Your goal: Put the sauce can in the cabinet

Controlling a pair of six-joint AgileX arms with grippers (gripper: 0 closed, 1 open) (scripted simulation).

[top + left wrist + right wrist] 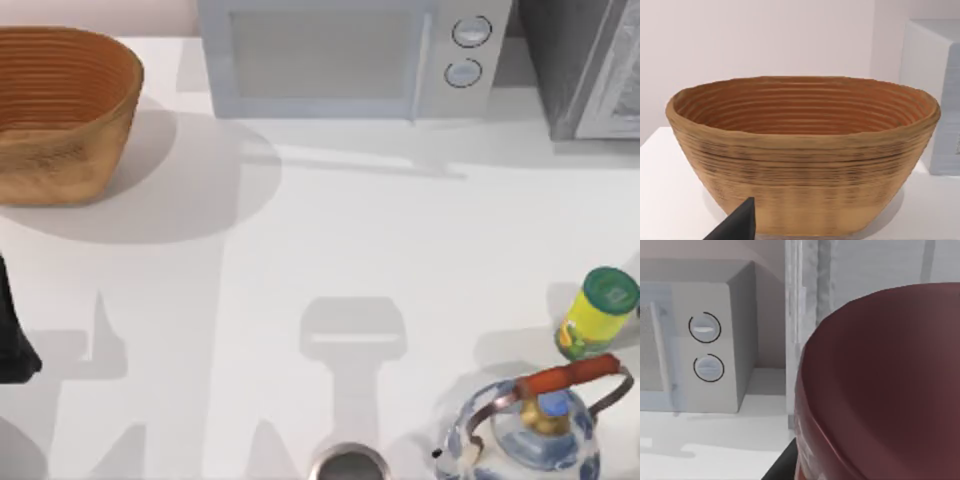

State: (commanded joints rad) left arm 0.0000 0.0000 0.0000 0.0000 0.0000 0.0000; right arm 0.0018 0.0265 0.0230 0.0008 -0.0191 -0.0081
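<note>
In the right wrist view the sauce can (880, 385) looms close, its maroon end facing the camera, in front of the cabinet (865, 270) beside the microwave (700, 345); whether the right claw grips it I cannot tell. The left arm (12, 335) sits at the table's (330, 250) left edge, facing the basket (800, 155).

Woven ribbed basket (60, 110), matt maroon sauce can (885, 385)
</note>
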